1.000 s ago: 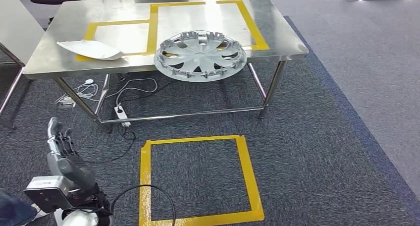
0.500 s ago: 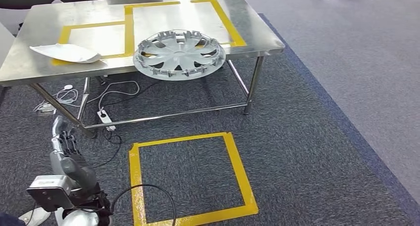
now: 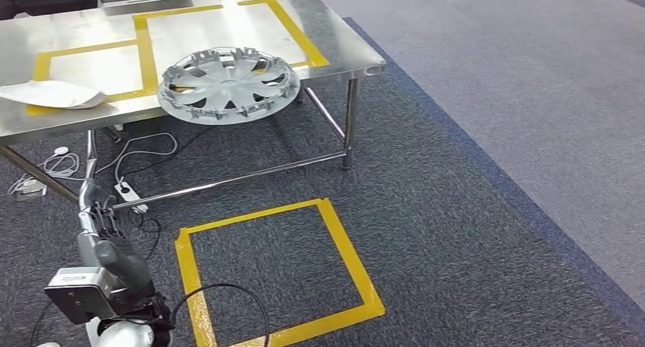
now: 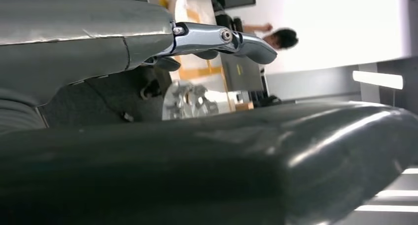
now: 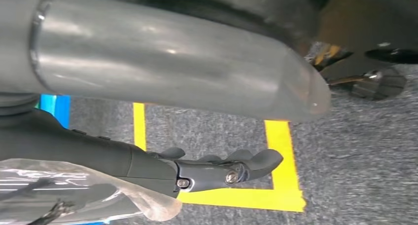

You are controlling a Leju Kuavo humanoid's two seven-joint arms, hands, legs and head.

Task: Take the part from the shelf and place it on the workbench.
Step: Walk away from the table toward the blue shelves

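A hubcap overhangs the desk front edge; left hand and right hand hang empty, fingers apart.

hubcap: silver-grey, spoked pattern
table: bare steel, yellow tape outlines
sheet: white
carpet: dark grey speckled, blue strip at its edge, paler grey beyond
floor square: yellow tape
left hand: grey, darker fingers
right hand: dark grey
cables: white and black
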